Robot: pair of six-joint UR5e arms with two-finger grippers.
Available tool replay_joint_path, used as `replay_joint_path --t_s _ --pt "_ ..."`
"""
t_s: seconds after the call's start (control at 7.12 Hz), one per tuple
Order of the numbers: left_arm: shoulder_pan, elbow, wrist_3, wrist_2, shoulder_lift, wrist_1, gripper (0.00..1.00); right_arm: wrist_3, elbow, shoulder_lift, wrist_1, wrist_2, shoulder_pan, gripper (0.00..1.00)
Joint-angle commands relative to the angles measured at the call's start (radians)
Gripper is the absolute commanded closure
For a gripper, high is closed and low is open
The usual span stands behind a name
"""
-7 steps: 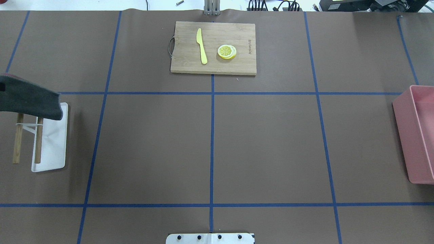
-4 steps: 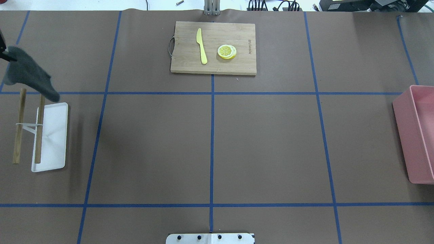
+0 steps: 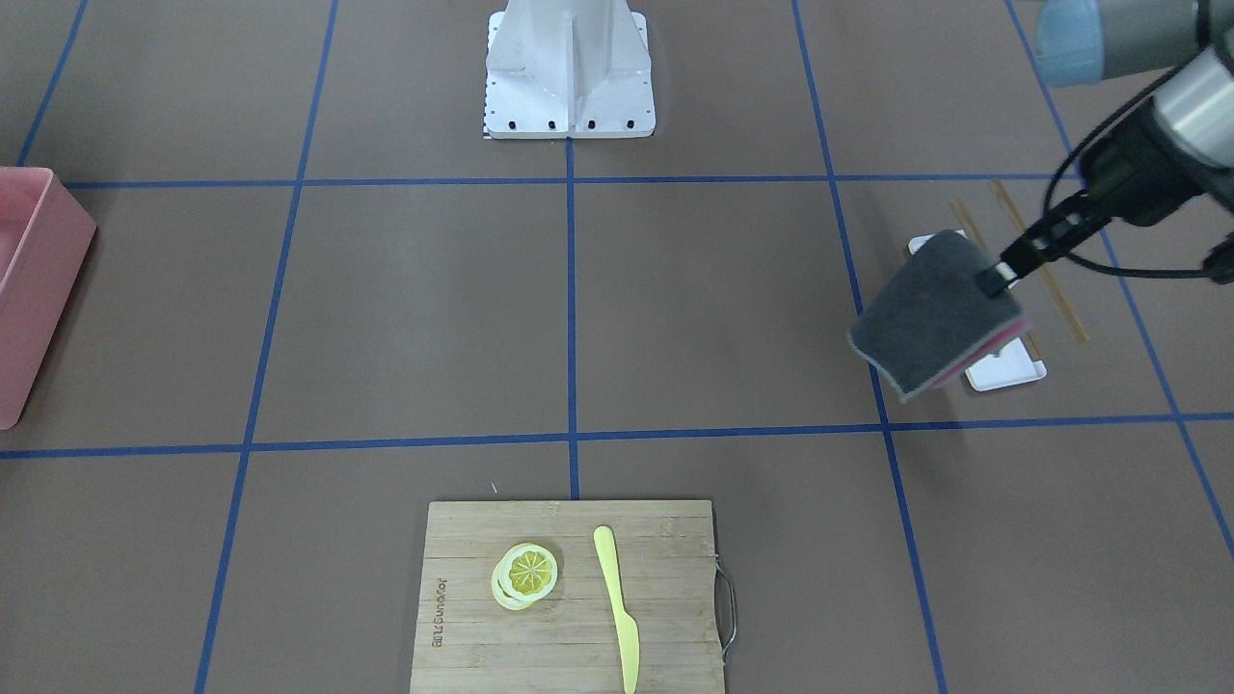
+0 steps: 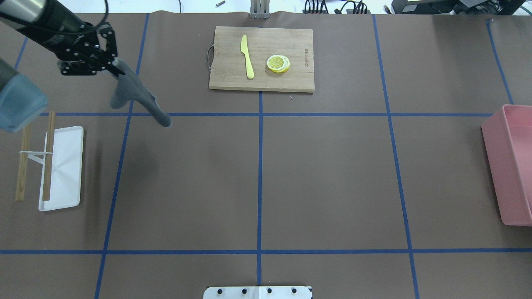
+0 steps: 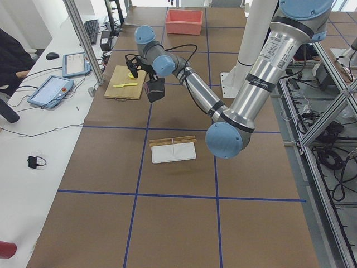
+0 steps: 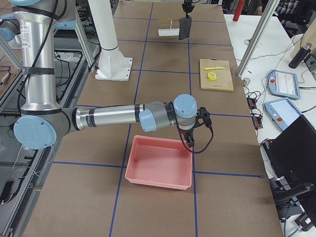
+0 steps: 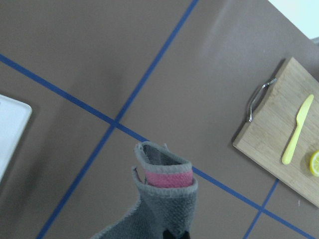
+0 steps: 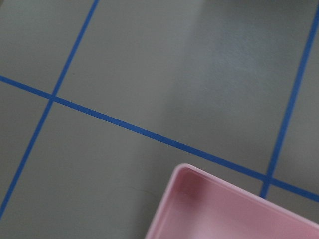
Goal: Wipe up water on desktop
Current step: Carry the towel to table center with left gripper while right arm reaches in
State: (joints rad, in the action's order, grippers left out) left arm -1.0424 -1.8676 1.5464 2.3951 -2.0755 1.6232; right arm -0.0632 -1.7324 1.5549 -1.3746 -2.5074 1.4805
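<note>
Left gripper (image 4: 113, 68) clamped on grey cloth (image 4: 139, 99), off the handle end of the bamboo cutting board (image 4: 262, 58). Cloth hangs lengthwise, free end toward desktop (image 4: 332, 174). Right gripper (image 6: 190, 143): state cannot be told.

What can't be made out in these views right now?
Water on the matte brown desktop: no puddle discernible in any view.
Left gripper fingertips: left wrist view, buried in the folded grey cloth.
Pink plastic bin: cut off by overhead edge.
</note>
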Motion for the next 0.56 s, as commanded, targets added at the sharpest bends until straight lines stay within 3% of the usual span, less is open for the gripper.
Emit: replay_joint_path --t_s 0.0,0.28,0.42 --pt "0.099 0.053 0.147 -0.072 -0.116 0.003 1.00 0.017 -0.076 -0.077 0.028 -0.008 -0.141 0.00" --pt "0.169 0.096 0.271 -0.111 -0.216 0.007 1.00 0.022 -0.129 -0.176 0.031 0.022 -0.269 0.00" --pt "0.218 0.097 0.323 -0.152 -0.247 0.010 1.00 0.067 -0.137 -0.247 0.029 0.109 -0.369 0.00"
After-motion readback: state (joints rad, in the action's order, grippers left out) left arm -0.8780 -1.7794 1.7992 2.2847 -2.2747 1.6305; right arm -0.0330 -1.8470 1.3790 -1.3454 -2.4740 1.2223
